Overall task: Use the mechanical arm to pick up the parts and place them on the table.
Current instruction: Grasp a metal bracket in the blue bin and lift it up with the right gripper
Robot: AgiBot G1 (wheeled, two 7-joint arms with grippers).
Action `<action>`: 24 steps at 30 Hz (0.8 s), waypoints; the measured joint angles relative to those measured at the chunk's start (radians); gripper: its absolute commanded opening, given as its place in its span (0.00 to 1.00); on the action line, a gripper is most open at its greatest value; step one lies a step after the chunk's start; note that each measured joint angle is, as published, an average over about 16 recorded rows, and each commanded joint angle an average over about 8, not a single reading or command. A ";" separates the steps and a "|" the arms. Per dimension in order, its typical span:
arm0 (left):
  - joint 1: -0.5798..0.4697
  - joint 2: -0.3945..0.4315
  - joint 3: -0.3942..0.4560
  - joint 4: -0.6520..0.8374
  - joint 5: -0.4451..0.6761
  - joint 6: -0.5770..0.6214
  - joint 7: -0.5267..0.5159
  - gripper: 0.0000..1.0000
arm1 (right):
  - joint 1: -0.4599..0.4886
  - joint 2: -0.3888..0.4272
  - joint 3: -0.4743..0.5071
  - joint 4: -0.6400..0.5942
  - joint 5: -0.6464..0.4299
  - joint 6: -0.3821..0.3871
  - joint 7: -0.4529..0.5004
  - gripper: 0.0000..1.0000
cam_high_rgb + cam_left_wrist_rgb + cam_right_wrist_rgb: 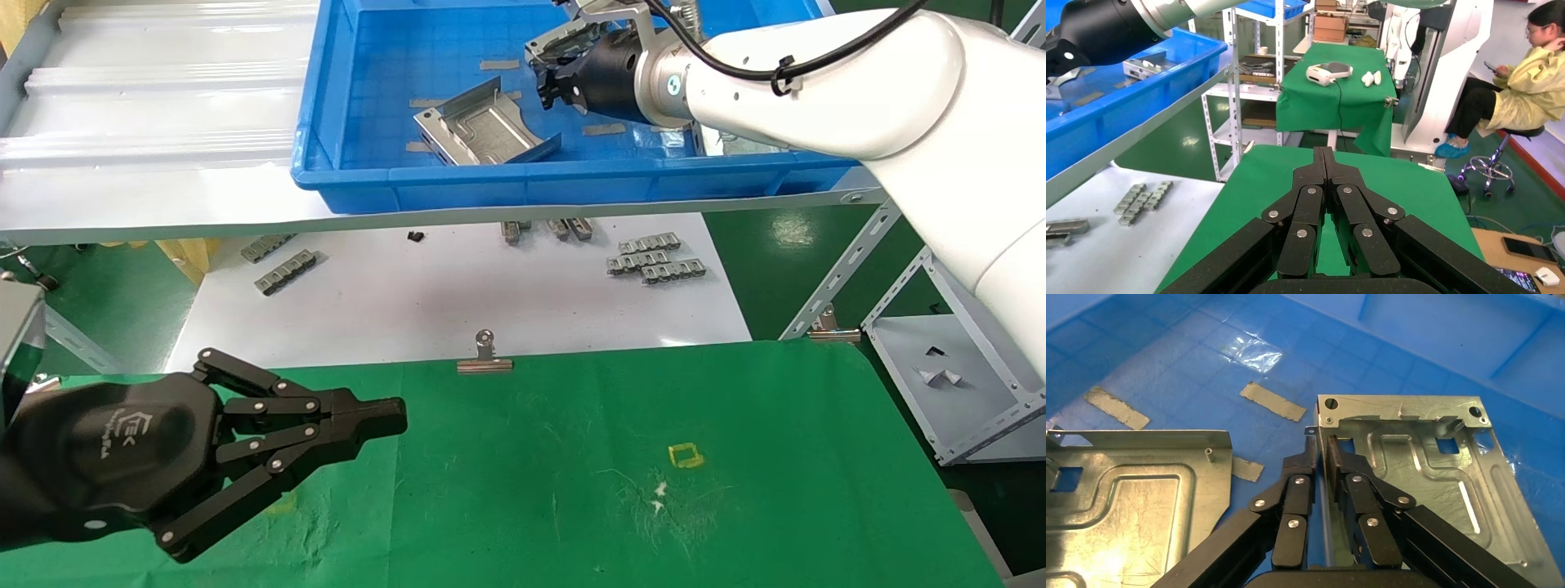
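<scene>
A silver stamped plate (1419,478) sits with one upturned side wall between the closing fingers of the right tool (1322,454) over the floor of the blue bin (359,175); from the head camera that plate (564,41) is mostly hidden behind the tool (549,82) and the glossy white arm (825,90). A second plate (486,131) lies tilted in the bin just beside the right tool, its far end cut off in the wrist view (1125,502). A third plate (739,143) peeks from under the arm, hard to make out. Flat grey strips (1272,401) are scattered on the bin floor around the tool.

The left tool (396,416), fingers pressed together (1324,156), hovers over the near corner of the green surface (613,490), well apart from the bin. Between the two tools, a white board (458,294) carries small grey toothed strips (654,257), and a metal clip (485,355) grips the cloth's edge. A yellow square outline (685,455) marks the cloth.
</scene>
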 measured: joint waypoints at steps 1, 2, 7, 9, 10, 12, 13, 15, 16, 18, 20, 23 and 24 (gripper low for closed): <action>0.000 0.000 0.000 0.000 0.000 0.000 0.000 0.00 | 0.002 0.001 -0.004 -0.002 0.006 0.000 -0.005 0.00; 0.000 0.000 0.000 0.000 0.000 0.000 0.000 0.03 | 0.003 0.001 -0.007 -0.004 0.012 0.000 -0.011 0.00; 0.000 0.000 0.000 0.000 0.000 0.000 0.000 0.62 | 0.016 0.009 -0.013 -0.013 0.051 -0.006 -0.054 0.00; 0.000 0.000 0.000 0.000 0.000 0.000 0.000 0.87 | 0.024 0.015 -0.009 -0.015 0.070 -0.014 -0.080 0.00; 0.000 0.000 0.000 0.000 0.000 0.000 0.000 0.97 | 0.027 0.020 -0.005 -0.016 0.081 -0.019 -0.096 0.00; 0.000 0.000 0.000 0.000 0.000 0.000 0.000 1.00 | 0.036 0.031 0.005 -0.013 0.105 -0.033 -0.131 0.00; 0.000 0.000 0.000 0.000 0.000 0.000 0.000 1.00 | 0.040 0.039 0.012 -0.010 0.119 -0.042 -0.152 0.00; 0.000 0.000 0.000 0.000 0.000 0.000 0.000 1.00 | 0.050 0.059 0.028 0.001 0.150 -0.068 -0.197 0.00; 0.000 0.000 0.000 0.000 0.000 0.000 0.000 1.00 | 0.055 0.071 0.038 0.009 0.166 -0.084 -0.223 0.00; 0.000 0.000 0.000 0.000 0.000 0.000 0.000 1.00 | 0.064 0.101 0.061 0.029 0.205 -0.123 -0.280 0.00; 0.000 0.000 0.000 0.000 0.000 0.000 0.000 1.00 | 0.071 0.137 0.087 0.057 0.248 -0.172 -0.343 0.00; 0.000 0.000 0.000 0.000 0.000 0.000 0.000 1.00 | 0.079 0.203 0.129 0.105 0.319 -0.264 -0.444 0.00; 0.000 0.000 0.000 0.000 0.000 0.000 0.000 1.00 | 0.081 0.227 0.143 0.123 0.344 -0.299 -0.480 0.00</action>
